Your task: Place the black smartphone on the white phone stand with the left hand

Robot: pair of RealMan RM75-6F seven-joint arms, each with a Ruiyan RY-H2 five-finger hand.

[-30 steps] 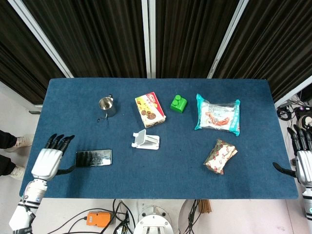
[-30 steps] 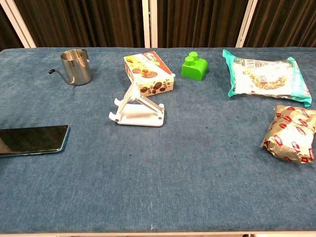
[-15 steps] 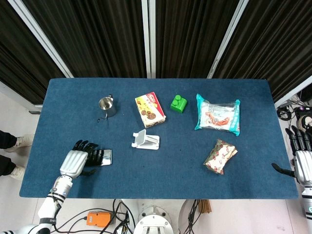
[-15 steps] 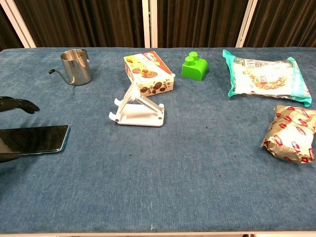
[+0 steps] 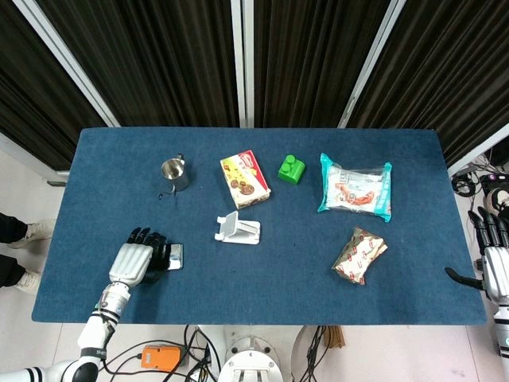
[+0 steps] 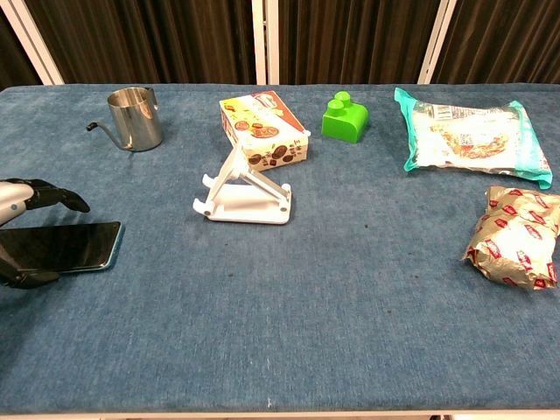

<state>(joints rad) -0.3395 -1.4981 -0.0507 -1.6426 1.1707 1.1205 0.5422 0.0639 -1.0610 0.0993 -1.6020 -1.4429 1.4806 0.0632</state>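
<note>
— Where is the phone, and what are you doing with it?

— The black smartphone (image 6: 66, 246) lies flat, screen up, near the front left corner of the table (image 5: 262, 270). My left hand (image 5: 135, 261) sits over its left part, fingers (image 6: 54, 197) reaching above the far long edge and the thumb at the near one. I have not closed on it; from the chest view the fingers look apart and nothing is lifted, so I count that hand as open. My right hand (image 5: 493, 255) hangs empty off the right edge, fingers spread.

— How will it handle?

— Stiff, thin, smooth glass, so I expect it to be slippery and hard to get under on this blue cloth. I judge the best hold is across the two long edges, thumb against fingers, tipping one edge up first. Light enough, but a drop could crack it.

— And how does it look?

— A glossy dark slab with a thin teal rim at its right end. The white phone stand (image 6: 248, 194) waits mid-table, well apart to the right, its ledge facing the left edge.
</note>
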